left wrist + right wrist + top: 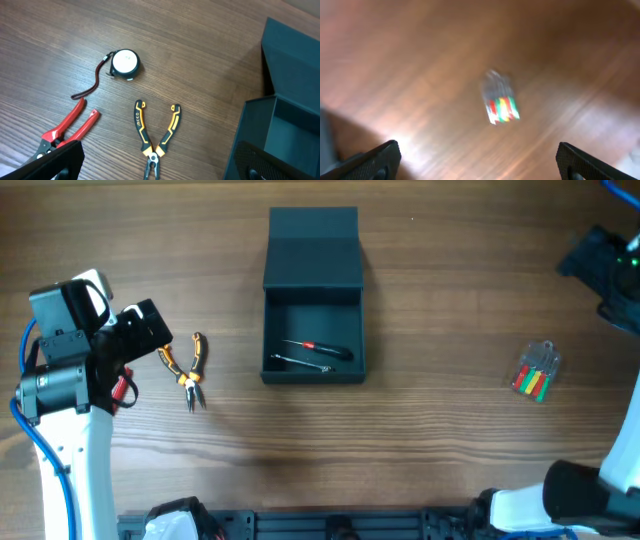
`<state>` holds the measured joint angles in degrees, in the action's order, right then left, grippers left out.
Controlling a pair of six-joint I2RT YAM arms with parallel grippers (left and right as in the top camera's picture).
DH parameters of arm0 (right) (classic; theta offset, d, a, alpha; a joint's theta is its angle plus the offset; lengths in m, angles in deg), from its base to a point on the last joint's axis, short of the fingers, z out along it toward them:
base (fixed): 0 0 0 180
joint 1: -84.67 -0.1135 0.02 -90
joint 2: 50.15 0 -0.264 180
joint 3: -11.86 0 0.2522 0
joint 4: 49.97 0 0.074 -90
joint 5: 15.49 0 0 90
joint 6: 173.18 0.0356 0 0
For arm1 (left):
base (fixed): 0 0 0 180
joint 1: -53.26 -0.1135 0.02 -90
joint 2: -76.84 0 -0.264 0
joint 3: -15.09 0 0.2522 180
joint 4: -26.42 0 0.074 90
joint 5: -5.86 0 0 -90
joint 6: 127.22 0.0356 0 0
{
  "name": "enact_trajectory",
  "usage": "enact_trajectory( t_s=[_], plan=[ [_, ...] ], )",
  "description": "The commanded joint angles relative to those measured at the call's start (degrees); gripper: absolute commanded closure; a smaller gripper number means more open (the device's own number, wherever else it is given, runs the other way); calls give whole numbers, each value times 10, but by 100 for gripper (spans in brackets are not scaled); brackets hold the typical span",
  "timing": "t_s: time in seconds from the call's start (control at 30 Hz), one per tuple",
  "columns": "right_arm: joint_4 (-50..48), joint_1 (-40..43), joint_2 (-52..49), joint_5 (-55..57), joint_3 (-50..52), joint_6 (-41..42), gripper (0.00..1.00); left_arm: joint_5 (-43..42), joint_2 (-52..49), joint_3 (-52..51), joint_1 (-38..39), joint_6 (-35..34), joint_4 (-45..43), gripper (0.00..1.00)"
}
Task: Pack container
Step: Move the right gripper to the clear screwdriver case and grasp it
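Observation:
The container (314,377), a dark teal-grey box, stands at the middle of the table with its lid (314,248) folded back. A red-handled screwdriver (325,348) and a thin metal tool (300,363) lie inside. My left gripper (143,330) hovers open at the left. In the left wrist view the left gripper (157,167) is above orange-and-black pliers (155,135), with the container's wall (250,135) to its right. My right gripper (600,265) is at the far right edge. The right gripper (477,162) is open and empty, high above a blurred packet (501,105) of coloured bits.
A white tape measure (125,63) and red-handled cutters (67,125) lie left of the pliers (186,370), mostly under my left arm in the overhead view. The packet (534,372) lies alone on the wood at the right.

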<state>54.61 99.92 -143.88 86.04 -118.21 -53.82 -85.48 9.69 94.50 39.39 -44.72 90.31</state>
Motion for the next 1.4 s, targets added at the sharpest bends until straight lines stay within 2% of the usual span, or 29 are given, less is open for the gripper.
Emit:
enact_trajectory(
  t_s=[0.0, 0.3, 0.57, 0.87, 1.37],
  plan=[
    [-22, 54, -5, -32, 97, 19, 0, 3, 9, 11, 2, 11, -1, 0],
    [-181, 88, -5, -67, 337, -9, 0, 3, 8, 11, 2, 11, -3, 0],
    [-325, 88, -5, -67, 460, -41, 0, 3, 8, 11, 2, 11, -1, 0],
    [-406, 88, -11, -67, 478, -58, 0, 3, 8, 11, 2, 11, 1, 0],
    [-439, 88, -137, -64, 478, -69, 0, 3, 8, 11, 2, 11, 1, 0]
  ],
)
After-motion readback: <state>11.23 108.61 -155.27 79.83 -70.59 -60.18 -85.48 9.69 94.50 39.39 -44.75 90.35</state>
